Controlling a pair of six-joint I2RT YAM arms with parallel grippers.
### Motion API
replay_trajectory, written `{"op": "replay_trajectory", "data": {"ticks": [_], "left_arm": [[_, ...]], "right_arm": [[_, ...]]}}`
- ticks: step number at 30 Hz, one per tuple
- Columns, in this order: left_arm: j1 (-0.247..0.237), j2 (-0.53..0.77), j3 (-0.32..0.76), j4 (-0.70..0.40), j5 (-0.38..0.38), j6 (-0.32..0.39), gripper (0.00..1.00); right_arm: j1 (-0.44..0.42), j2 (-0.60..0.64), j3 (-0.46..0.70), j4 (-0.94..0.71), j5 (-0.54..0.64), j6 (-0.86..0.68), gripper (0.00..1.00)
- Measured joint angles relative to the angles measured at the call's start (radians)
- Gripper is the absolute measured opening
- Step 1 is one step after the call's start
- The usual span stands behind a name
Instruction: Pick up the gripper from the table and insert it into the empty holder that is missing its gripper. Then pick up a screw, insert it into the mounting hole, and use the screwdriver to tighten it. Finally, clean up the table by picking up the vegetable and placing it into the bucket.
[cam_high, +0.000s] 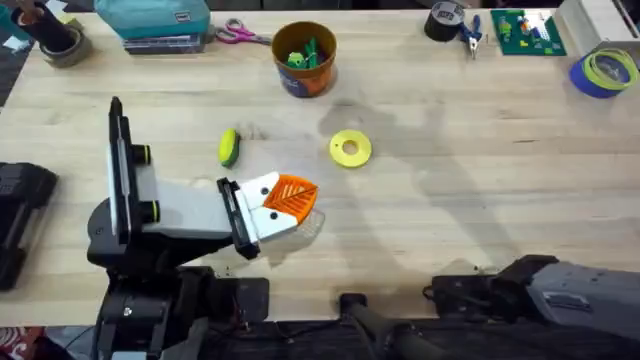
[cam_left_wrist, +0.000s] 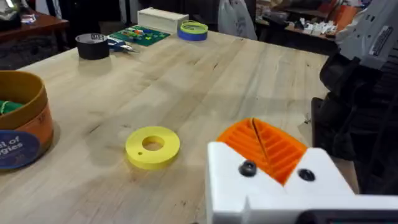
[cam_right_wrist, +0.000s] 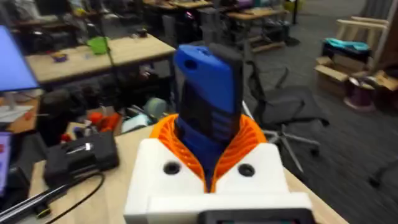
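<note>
My left gripper (cam_high: 290, 200) lies low over the table's middle left, its white mounts both bearing orange ribbed tips; in the left wrist view the left gripper (cam_left_wrist: 264, 146) is shut with nothing between the tips. The green-and-yellow vegetable (cam_high: 229, 147) lies on the wood just beyond it. At the back middle stands the orange bucket (cam_high: 304, 75), seen too in the left wrist view (cam_left_wrist: 28, 127), with green pieces inside. My right gripper (cam_right_wrist: 208, 134) is shut on the blue screwdriver (cam_right_wrist: 208, 81), held up off the table. The gripper tip, its holder and the screw are in view on my left gripper.
A flat yellow ring disc (cam_high: 350, 149) lies right of the vegetable. Along the back edge are scissors (cam_high: 238, 33), a teal case (cam_high: 150, 18), a black tape roll (cam_high: 443, 20), a green board (cam_high: 528, 32) and a blue tape roll (cam_high: 605, 72). The right arm (cam_high: 540, 285) lies along the front edge.
</note>
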Motion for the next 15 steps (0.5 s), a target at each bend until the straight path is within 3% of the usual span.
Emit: {"op": "replay_trajectory", "data": {"ticks": [8, 15], "left_arm": [[0.0, 0.0, 0.0, 0.0, 0.0, 0.0, 0.005], [0.0, 0.0, 0.0, 0.0, 0.0, 0.0, 0.005]], "right_arm": [[0.0, -0.097, -0.201, 0.341, -0.211, 0.1, 0.024], [0.021, -0.108, -0.257, 0.432, -0.362, 0.154, 0.024]]}}
